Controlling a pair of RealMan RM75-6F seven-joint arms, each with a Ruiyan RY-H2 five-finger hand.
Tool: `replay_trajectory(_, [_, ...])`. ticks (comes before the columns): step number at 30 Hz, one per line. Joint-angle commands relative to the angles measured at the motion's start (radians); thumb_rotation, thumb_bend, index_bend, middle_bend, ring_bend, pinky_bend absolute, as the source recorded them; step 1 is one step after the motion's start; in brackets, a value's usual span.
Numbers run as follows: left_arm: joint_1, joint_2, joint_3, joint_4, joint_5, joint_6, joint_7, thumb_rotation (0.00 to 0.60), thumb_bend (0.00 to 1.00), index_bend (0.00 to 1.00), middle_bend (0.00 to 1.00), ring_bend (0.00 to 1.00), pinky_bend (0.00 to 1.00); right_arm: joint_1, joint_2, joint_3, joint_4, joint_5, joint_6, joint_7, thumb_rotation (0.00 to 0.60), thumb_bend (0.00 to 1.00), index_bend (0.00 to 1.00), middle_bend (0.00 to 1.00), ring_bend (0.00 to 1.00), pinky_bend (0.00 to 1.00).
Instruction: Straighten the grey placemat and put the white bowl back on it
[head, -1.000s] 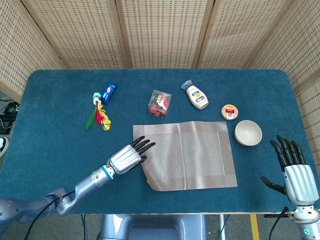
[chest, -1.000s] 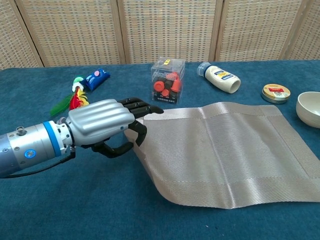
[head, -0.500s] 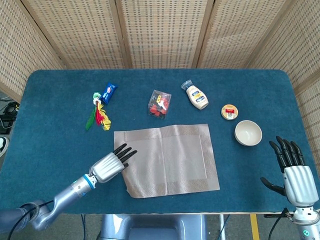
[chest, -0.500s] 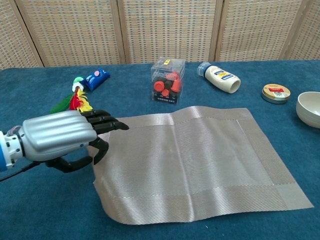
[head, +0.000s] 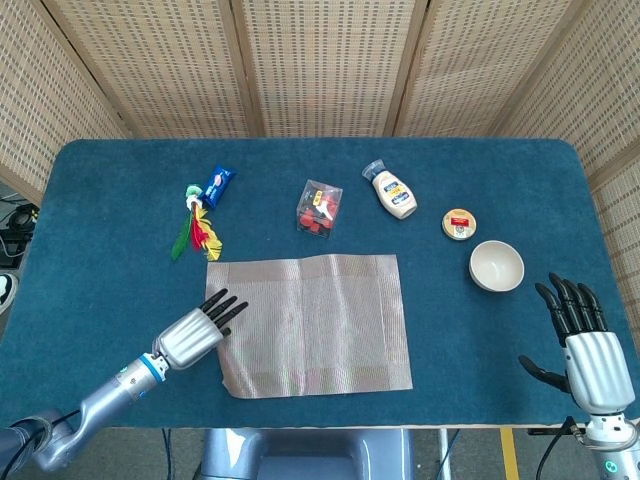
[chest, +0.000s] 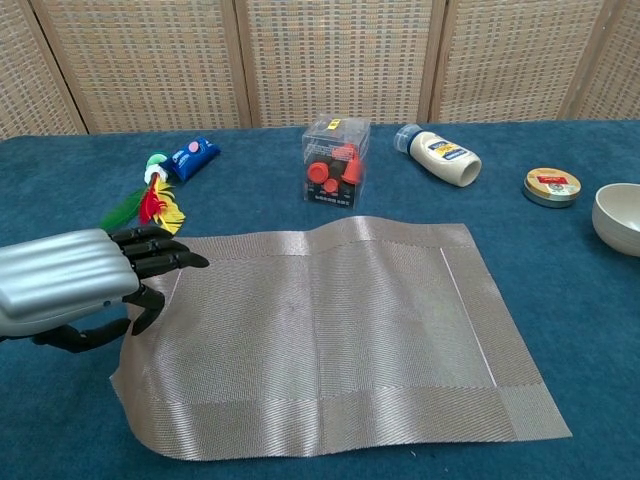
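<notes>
The grey placemat (head: 310, 325) lies nearly square to the table's front edge, left of centre, with a slight ripple along its far edge (chest: 330, 232). My left hand (head: 195, 332) is at the mat's left edge, fingers laid on top and thumb tucked at the edge, pinching it; in the chest view this hand (chest: 75, 285) shows at the far left. The white bowl (head: 496, 265) stands upright on the bare blue cloth to the right of the mat, well apart from it, and appears at the chest view's right edge (chest: 620, 218). My right hand (head: 580, 345) hovers open near the front right corner, below the bowl.
Behind the mat stand a clear box of red pieces (head: 319, 207), a white bottle lying down (head: 393, 192) and a small round tin (head: 459, 224) next to the bowl. A blue packet (head: 218, 184) and a feathered toy (head: 197, 232) lie at the back left.
My left hand has drawn back to the left and toward the front edge, dragging the placemat with it and turning it squarer. The bowl and right hand have barely moved.
</notes>
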Motion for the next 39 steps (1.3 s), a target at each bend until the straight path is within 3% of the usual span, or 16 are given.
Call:
replay_trajectory(1, [0.006,0.003,0.0,0.01,0.007,0.005,-0.013,0.6,0.58,0.8,0.0,0.0,0.0,-0.001,0.0,0.0,-0.001,-0.002,0.002,-0.001,0.6,0.0,0.1,0.0,0.0,0.0])
replay_trajectory(6, [0.014,-0.002,-0.006,0.023,0.014,0.011,-0.03,0.6,0.54,0.77,0.0,0.0,0.0,-0.002,0.0,-0.001,-0.003,-0.005,0.002,-0.003,0.6,0.0,0.1,0.0,0.0,0.0])
replay_trajectory(7, [0.015,-0.003,-0.007,0.025,0.015,0.012,-0.031,0.6,0.43,0.69,0.0,0.0,0.0,-0.002,0.0,-0.002,-0.003,-0.006,0.002,-0.003,0.6,0.0,0.1,0.0,0.0,0.0])
replay_trajectory(9, [0.016,-0.002,-0.008,0.03,0.018,0.012,-0.037,0.6,0.15,0.4,0.0,0.0,0.0,-0.003,0.0,-0.002,-0.003,-0.007,0.003,-0.004,0.6,0.0,0.1,0.0,0.0,0.0])
replay_trajectory(10, [0.016,-0.001,-0.007,0.03,0.021,0.012,-0.041,0.6,0.04,0.2,0.0,0.0,0.0,-0.003,0.0,-0.002,-0.004,-0.008,0.004,-0.004,0.6,0.0,0.1,0.0,0.0,0.0])
replay_trajectory(11, [0.017,0.003,-0.004,0.028,0.021,0.009,-0.052,0.6,0.0,0.06,0.0,0.0,0.0,-0.004,0.001,-0.002,-0.004,-0.008,0.005,-0.003,0.6,0.0,0.1,0.0,0.0,0.0])
replay_trajectory(12, [0.017,0.009,-0.001,0.022,0.021,0.007,-0.064,0.6,0.0,0.01,0.0,0.0,0.0,-0.004,0.001,-0.001,-0.004,-0.007,0.005,-0.003,0.6,0.0,0.1,0.0,0.0,0.0])
replay_trajectory(22, [0.081,0.184,-0.042,-0.126,-0.012,0.145,-0.142,0.6,0.0,0.0,0.0,0.0,0.0,-0.003,0.001,0.004,0.001,0.01,-0.006,-0.007,0.6,0.0,0.1,0.0,0.0,0.0])
replay_trajectory(29, [0.18,0.284,-0.112,-0.284,-0.127,0.285,-0.119,0.6,0.0,0.0,0.0,0.0,0.0,0.011,-0.019,0.021,0.03,0.071,-0.05,-0.046,0.6,0.0,0.11,0.0,0.0,0.0])
replay_trajectory(35, [0.272,0.317,-0.148,-0.43,-0.238,0.384,-0.02,0.6,0.0,0.0,0.0,0.0,0.0,0.075,-0.043,0.055,0.088,0.177,-0.189,-0.091,0.6,0.0,0.12,0.0,0.0,0.0])
replay_trajectory(39, [0.338,0.329,-0.158,-0.524,-0.297,0.458,0.021,0.6,0.0,0.0,0.0,0.0,0.0,0.156,-0.065,0.084,0.154,0.274,-0.35,-0.128,0.6,0.0,0.13,0.0,0.0,0.0])
